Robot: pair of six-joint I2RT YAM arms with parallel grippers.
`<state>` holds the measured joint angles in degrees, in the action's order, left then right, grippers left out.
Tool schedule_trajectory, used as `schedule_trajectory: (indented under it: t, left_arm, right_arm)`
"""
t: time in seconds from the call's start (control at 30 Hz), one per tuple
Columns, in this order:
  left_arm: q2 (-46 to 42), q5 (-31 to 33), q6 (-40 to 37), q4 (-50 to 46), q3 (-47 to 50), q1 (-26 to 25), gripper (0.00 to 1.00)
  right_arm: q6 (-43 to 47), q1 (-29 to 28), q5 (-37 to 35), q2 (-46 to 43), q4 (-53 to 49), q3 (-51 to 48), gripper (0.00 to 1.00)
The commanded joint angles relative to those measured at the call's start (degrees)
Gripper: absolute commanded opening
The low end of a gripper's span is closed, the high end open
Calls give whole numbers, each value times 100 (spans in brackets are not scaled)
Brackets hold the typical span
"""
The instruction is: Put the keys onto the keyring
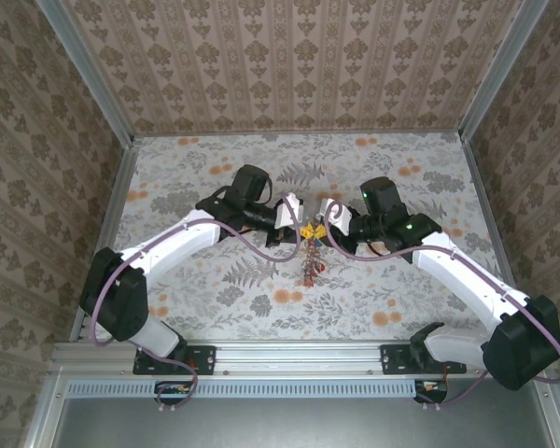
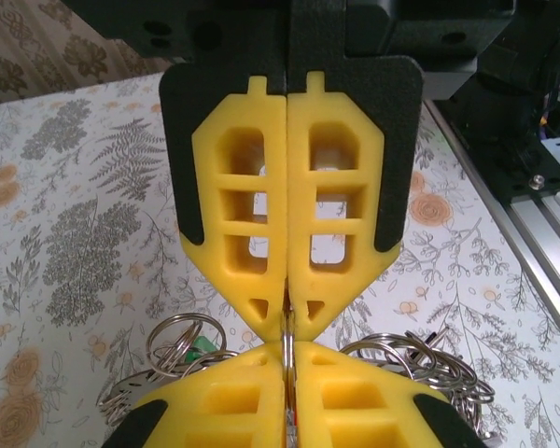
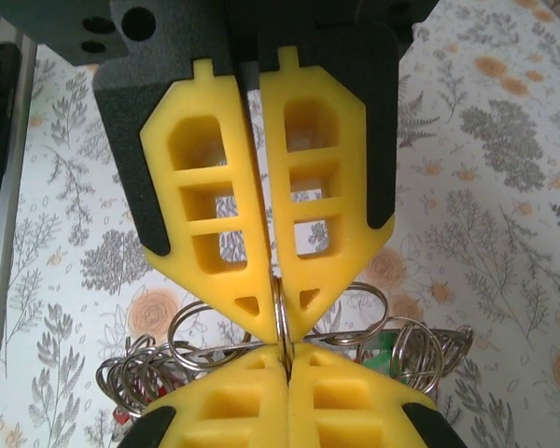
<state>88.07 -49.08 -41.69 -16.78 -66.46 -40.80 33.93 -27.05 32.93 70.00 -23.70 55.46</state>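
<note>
Grip: left claw and right claw both clamped on the ring wire, tips meeting
Ring: I read it edge-on, lying along both finger seams
Nearer: neither arm

The table is lit evenly and softly from above in the top view. Only faint shadows with soft edges are cast beside the arms, and the walls are shown without glare. A small green lamp is seen glowing on the right arm. The small things at the middle of the table are too fine to be resolved there.

In the wrist views the yellow fingers are rendered bright and saturated, but slightly soft. The black housing is left almost without detail. White glints are returned by the keyring. The rail is nearly washed out.
</note>
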Motion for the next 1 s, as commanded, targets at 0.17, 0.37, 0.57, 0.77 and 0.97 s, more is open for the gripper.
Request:
schedule_trajectory:
  t: [0.17, 0.37, 0.57, 0.77, 0.97]
  left_arm:
    - [159, 205, -418, -556, -289, -141, 0]
    - [-122, -966, 794, 1056, 248, 180, 0]
    - [-165, -1833, 1632, 2216, 477, 291, 0]
    - [-201, -1842, 1783, 2448, 545, 327, 0]
    - [-250, -1680, 1779, 2486, 636, 373, 0]
  right_arm:
    - [14, -222, -491, 123, -487, 523, 2]
    - [-463, 27, -34, -260, 723, -288, 20]
    - [-934, 190, 459, -259, 1625, -825, 25]
    - [-1354, 260, 312, -429, 2307, -1205, 26]
    - [-1372, 261, 359, -592, 2307, -1360, 33]
